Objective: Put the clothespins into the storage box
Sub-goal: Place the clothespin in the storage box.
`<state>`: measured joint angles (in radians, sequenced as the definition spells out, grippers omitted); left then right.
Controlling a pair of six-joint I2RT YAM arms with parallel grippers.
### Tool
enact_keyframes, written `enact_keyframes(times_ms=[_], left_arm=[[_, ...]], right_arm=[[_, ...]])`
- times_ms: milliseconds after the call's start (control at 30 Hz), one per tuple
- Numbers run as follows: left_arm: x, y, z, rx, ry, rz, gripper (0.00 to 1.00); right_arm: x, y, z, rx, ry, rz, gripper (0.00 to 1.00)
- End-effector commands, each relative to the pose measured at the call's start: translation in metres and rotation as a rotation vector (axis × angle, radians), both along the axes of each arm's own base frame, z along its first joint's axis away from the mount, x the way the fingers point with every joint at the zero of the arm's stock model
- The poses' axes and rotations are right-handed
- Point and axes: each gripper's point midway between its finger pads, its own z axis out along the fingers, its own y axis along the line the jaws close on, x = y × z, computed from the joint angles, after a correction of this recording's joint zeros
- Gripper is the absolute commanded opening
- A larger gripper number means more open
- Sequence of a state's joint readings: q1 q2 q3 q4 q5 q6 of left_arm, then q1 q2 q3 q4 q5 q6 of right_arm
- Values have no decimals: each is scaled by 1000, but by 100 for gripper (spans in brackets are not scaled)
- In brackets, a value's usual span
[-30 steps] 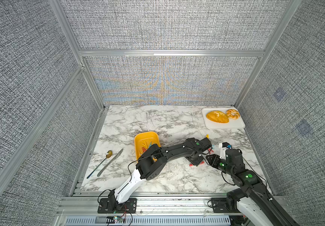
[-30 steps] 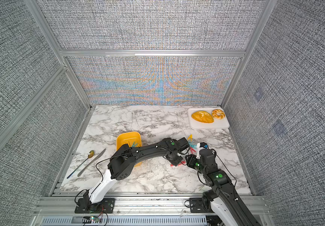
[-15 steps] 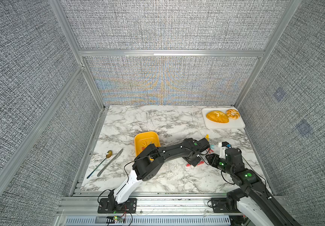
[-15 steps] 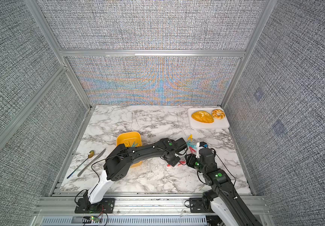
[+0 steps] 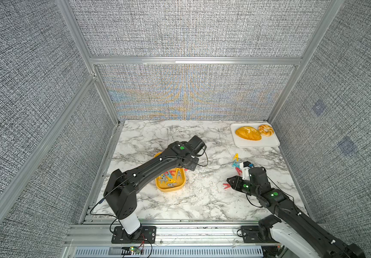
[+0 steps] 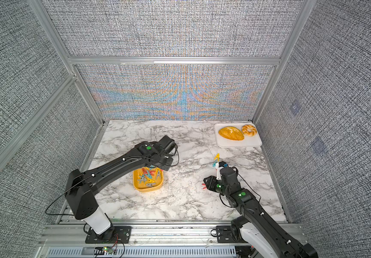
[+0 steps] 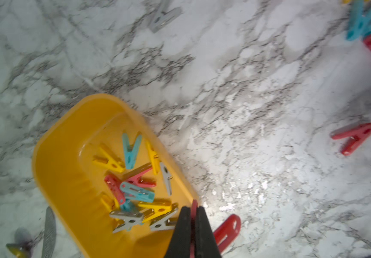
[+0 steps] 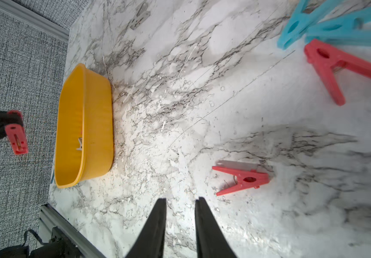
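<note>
Marble table [image 5: 202, 201], storage box [image 7: 68, 178] holding mixed clothespins [image 7: 135, 189], left jaws pinching red clothespin [image 7: 227, 232], right jaws spread, empty.

Black jointed arms [image 5: 148, 172], white bases, green dots, loose black cables.

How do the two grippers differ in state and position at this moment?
The left gripper is shut on a red clothespin, while the right gripper stands open and holds nothing. The left gripper hangs at the rim of the yellow storage box, whereas the right gripper is low over bare marble beside a loose red clothespin that it does not touch. Both have dark, tapered fingers.
</note>
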<state>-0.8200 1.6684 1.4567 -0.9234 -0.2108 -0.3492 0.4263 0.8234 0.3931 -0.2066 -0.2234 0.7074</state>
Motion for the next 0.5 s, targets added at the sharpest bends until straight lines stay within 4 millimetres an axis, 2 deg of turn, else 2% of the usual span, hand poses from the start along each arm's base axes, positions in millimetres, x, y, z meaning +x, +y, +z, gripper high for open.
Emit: enact_keyframes(times_ms=[0,100,200,267,367,467], left_arm=[[6,34,-3,42,-6,96,4],[11,56,-8,59,-5,154,17],[15,69,-11,47,-6,197,44],[17,69,-10,33,-11,202,55],[17,63,-10,4,-6,195,63],[14,52,-11,-51,19,177,65]], right_arm=[[5,7,1,2,-15,-15,28],[3,9,-5,-11,6,-34,31],[0,9,-13,-11,37,-66,33],[-1,4,-21,-13,63,-106,34],[-2,-4,-30,-22,95,-169,34],[-2,-7,-36,-30,111,-195,34]])
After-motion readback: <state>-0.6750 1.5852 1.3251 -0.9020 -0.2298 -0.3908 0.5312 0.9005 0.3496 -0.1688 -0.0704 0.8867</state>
